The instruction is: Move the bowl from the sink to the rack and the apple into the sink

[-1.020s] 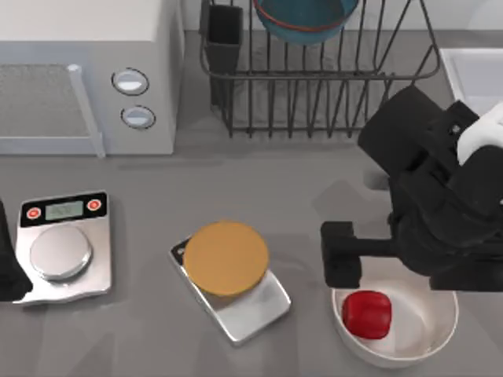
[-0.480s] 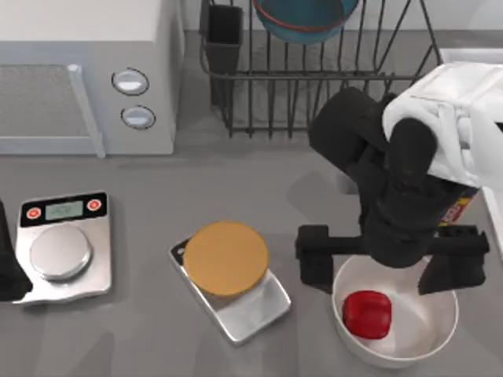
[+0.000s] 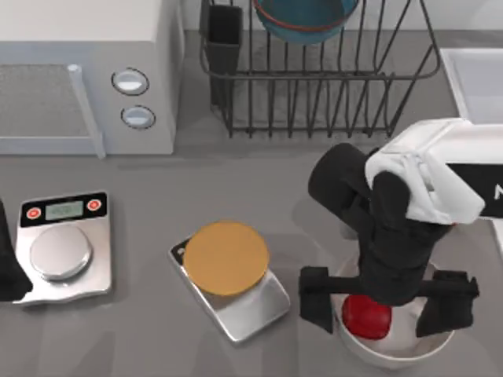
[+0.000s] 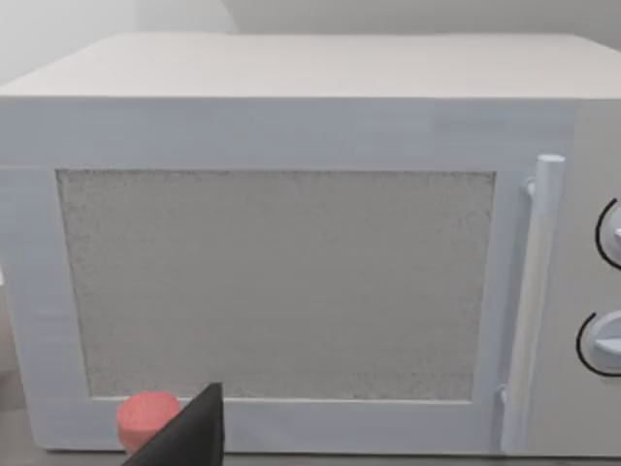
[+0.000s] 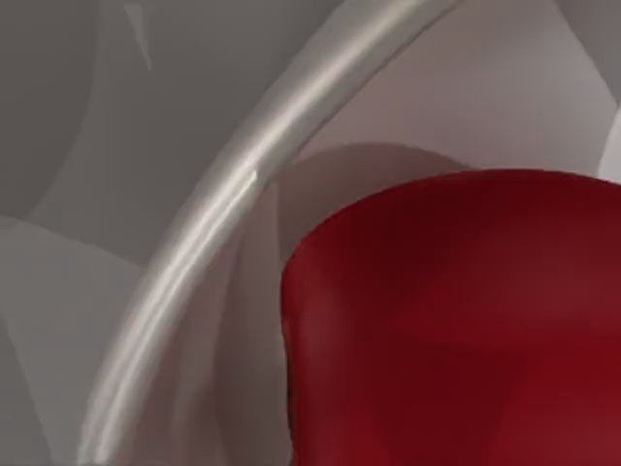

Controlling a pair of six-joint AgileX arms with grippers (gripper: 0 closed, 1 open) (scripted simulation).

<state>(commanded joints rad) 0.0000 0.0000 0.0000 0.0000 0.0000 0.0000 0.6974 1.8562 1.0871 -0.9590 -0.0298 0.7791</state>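
Grey countertop scene: right gripper (image 3: 387, 305) hangs wide open, apple (image 3: 366, 318) sitting directly beneath it between the fingers, inside the white bowl (image 3: 369, 355).

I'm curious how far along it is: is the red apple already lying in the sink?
No, the apple sits in the white bowl under the right gripper, away from the sink.

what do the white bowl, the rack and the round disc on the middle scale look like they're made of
White bowl: probably glazed ceramic, smooth with a soft sheen along the rim. Rack: thin black wire, likely coated metal, matte. Disc: flat, matte orange-tan, maybe wood or cork; no grain visible, so uncertain. It sits on a scale whose tray looks like brushed metal.
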